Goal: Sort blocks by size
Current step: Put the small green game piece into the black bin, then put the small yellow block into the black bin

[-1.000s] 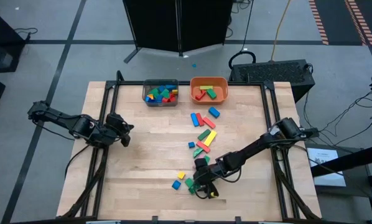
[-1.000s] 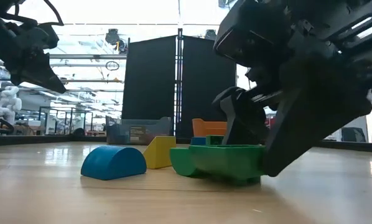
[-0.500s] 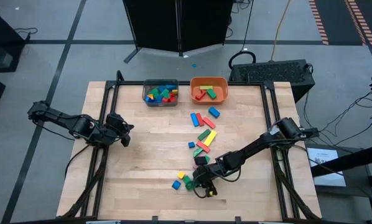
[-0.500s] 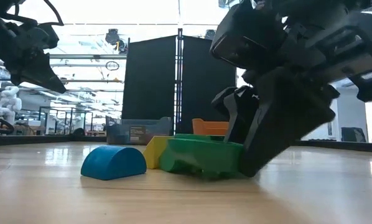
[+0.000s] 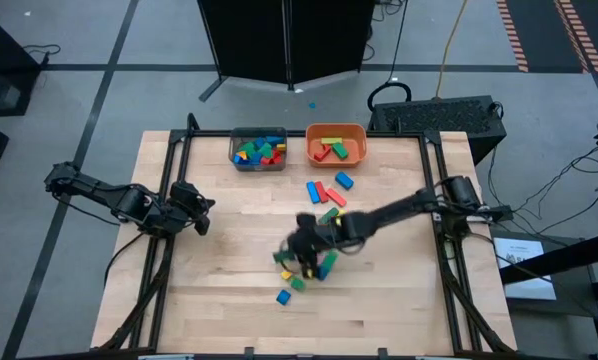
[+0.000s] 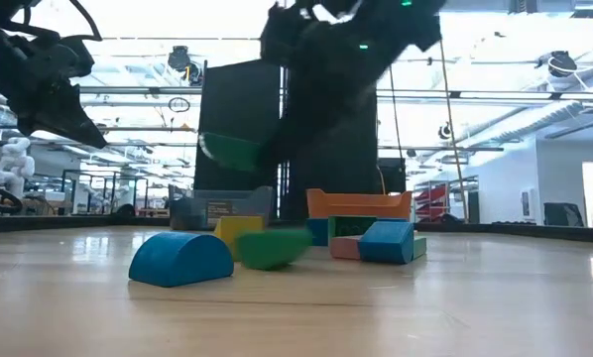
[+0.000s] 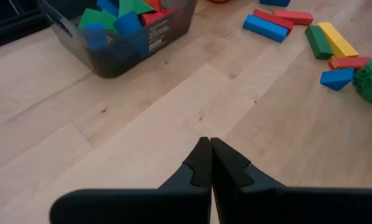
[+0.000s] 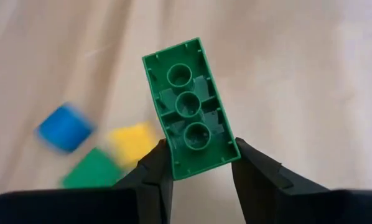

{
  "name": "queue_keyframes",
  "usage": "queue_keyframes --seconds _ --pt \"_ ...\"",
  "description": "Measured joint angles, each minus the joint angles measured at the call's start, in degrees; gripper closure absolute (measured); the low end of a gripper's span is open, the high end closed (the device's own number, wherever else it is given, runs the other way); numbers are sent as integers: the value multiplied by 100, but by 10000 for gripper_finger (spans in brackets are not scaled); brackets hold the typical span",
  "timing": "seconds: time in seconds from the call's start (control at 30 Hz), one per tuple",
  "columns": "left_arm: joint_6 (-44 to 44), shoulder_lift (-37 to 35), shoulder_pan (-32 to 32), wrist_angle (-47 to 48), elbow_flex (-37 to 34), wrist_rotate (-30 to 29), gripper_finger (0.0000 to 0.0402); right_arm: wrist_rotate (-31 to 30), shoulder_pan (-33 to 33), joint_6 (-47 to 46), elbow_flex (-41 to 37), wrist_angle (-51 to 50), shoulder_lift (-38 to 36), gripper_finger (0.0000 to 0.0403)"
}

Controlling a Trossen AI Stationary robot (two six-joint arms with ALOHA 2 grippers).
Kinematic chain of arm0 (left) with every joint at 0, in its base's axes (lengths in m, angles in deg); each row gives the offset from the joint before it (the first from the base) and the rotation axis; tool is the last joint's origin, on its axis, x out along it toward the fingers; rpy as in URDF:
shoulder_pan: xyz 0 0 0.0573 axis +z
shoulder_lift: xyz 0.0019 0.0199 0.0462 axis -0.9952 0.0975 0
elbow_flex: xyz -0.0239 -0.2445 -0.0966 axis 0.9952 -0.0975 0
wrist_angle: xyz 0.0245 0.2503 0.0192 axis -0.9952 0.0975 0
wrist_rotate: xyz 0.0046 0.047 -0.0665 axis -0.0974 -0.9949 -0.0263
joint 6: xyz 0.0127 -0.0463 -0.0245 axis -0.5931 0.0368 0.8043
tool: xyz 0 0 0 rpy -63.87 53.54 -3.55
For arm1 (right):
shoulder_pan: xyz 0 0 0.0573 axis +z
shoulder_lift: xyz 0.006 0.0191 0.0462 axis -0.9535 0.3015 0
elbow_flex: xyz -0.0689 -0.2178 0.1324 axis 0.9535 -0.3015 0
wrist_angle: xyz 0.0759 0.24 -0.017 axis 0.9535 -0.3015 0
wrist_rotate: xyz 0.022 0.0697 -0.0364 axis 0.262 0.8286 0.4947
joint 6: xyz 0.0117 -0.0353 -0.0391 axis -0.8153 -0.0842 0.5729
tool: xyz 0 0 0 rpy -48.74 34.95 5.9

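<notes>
A long green block [image 8: 190,109] sits clamped between the two dark fingers of the right gripper [image 8: 195,163], its hollow underside with three round sockets facing the wrist camera; in the low view this green block [image 6: 232,151] hangs well above the tabletop under the dark arm. From above, the right gripper [image 5: 301,245] is over the middle of the wooden table [image 5: 229,270], grasping the block, with a few loose blocks just beside and below it: a blue cube [image 5: 283,297], a green one [image 5: 298,284] and a blue bar [image 5: 327,264]. Farther toward the bins lie a blue bar [image 5: 314,191], a red bar [image 5: 325,188] and another blue block [image 5: 344,180]. The grey bin [image 5: 258,149] holds mixed small blocks, and the orange bin [image 5: 336,146] beside it holds red, yellow and green blocks. At table height a blue half-round block [image 6: 180,260] lies nearest the camera. The left gripper [image 5: 201,215] waits near the table's left edge, its fingers [image 7: 198,163] pressed together on nothing
</notes>
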Motion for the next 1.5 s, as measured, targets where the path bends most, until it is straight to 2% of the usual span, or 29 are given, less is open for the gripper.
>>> queue_keyframes --seconds 0.2,0.43,0.6,0.67,0.8,0.9,0.97,1.13,1.23,1.33,1.5 --pt "-1 0 0 0 0 -89 401 -318 -1013 211 901 -9 -1 288" --pt "-2 0 -2 0 0 -179 401 -1128 -2342 111 1866 173 32 288" --pt "-2 0 -2 -2 0 -183 401 -1070 -3137 -491 2207 190 230 288" --pt "0 8 0 -2 0 -204 401 -733 -3333 -630 2329 201 388 288" --pt "1 24 0 -1 1 -240 401 -201 -3509 -858 2589 167 842 288" --pt "2 39 0 0 0 -242 401 -47 -3525 -661 2889 102 1250 287" --pt "2 39 0 -2 0 -244 401 -48 -3509 -516 3139 -70 1446 264" --pt "2 40 -1 -2 2 -244 401 -34 -3526 -506 3821 -822 1768 157" --pt "2 39 -2 -3 1 -244 401 -22 -3535 -410 3971 -1176 1797 116" --pt "2 39 -1 -4 1 -243 401 603 -3519 -316 4199 -1659 1735 108" --pt "2 39 0 -5 0 -247 401 2687 -3071 -193 4586 -2967 1455 135"
